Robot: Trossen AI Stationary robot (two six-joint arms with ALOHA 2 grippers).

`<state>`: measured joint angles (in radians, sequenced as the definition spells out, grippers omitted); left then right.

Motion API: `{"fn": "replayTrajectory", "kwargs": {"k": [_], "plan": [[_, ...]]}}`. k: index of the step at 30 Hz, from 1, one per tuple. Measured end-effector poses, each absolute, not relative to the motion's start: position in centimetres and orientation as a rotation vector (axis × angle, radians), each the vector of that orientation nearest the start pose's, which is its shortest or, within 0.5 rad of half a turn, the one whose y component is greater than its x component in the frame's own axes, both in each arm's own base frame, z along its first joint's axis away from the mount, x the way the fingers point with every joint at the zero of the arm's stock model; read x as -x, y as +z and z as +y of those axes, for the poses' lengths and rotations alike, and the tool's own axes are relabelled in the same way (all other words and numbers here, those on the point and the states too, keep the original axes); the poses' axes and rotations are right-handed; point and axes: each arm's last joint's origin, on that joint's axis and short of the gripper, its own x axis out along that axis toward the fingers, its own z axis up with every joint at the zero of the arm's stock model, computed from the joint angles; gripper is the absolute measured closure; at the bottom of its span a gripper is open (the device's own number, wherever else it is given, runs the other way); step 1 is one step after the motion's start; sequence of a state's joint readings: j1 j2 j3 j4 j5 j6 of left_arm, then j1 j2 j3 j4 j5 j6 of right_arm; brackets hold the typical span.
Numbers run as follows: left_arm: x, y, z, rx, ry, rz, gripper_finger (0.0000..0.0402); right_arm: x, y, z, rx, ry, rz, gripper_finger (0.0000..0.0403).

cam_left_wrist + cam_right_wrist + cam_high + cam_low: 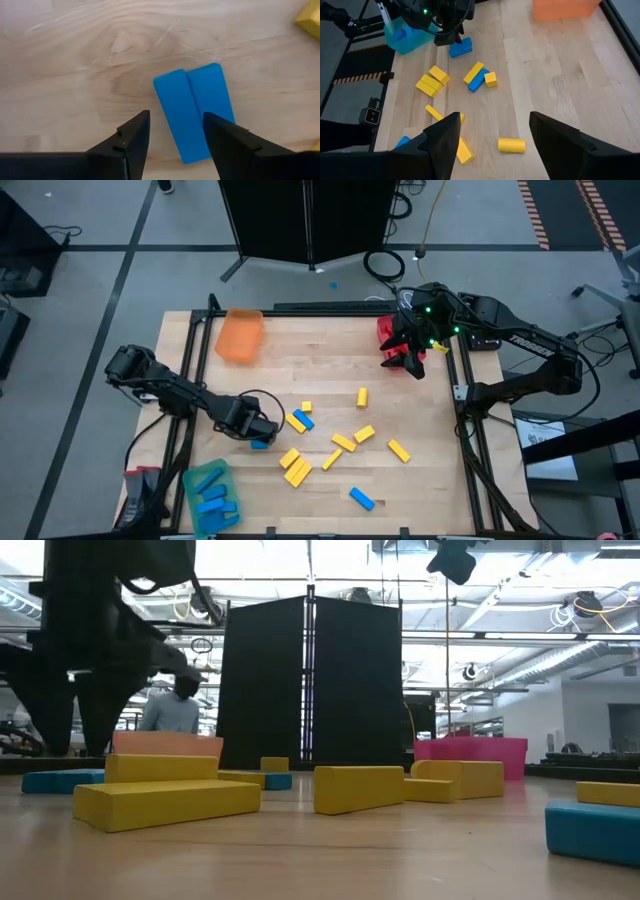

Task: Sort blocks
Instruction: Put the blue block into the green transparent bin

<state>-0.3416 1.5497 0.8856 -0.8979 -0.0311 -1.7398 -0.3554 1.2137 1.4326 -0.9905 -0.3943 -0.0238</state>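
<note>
Yellow and blue blocks lie scattered flat on the wooden table, among them yellow ones [296, 468] and a blue one [361, 498]. My left gripper [262, 430] hangs open just over a blue block [192, 112], pointing down; its fingers [132, 137] stand on either side of the block's near end. That block [460, 47] rests flat on the wood. My right gripper [412, 365] is open and empty, raised at the table's far right beside the red tray [385, 330]. No red blocks show.
A teal tray [190, 480] at the near left corner holds several blue blocks. An orange tray [240, 337] sits at the far left. A yellow-and-blue pair [300, 420] lies just right of my left gripper. Bare wood lies between the orange tray and the red tray.
</note>
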Motion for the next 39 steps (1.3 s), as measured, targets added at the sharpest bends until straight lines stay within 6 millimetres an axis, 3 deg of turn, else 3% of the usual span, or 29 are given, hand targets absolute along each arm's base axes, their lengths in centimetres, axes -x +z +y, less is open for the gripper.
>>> {"fn": "replayTrajectory", "kwargs": {"k": [20, 30, 39], "plan": [[-22.8, 15.8, -8.0, 1.068, 1.084, 1.239, 0.021, -21.2, 39.7, -6.7, -0.26, 0.045, 0.717, 0.0167], [-21.5, 15.9, -8.2, 0.965, 1.138, 1.344, 0.021, -20.9, 39.4, -6.6, -0.277, 0.045, 0.761, 0.0167], [-22.6, 16.0, -8.8, 1.077, 1.068, 1.238, 0.021, -20.8, 39.3, -6.5, -0.274, 0.048, 0.772, 0.0167]]}}
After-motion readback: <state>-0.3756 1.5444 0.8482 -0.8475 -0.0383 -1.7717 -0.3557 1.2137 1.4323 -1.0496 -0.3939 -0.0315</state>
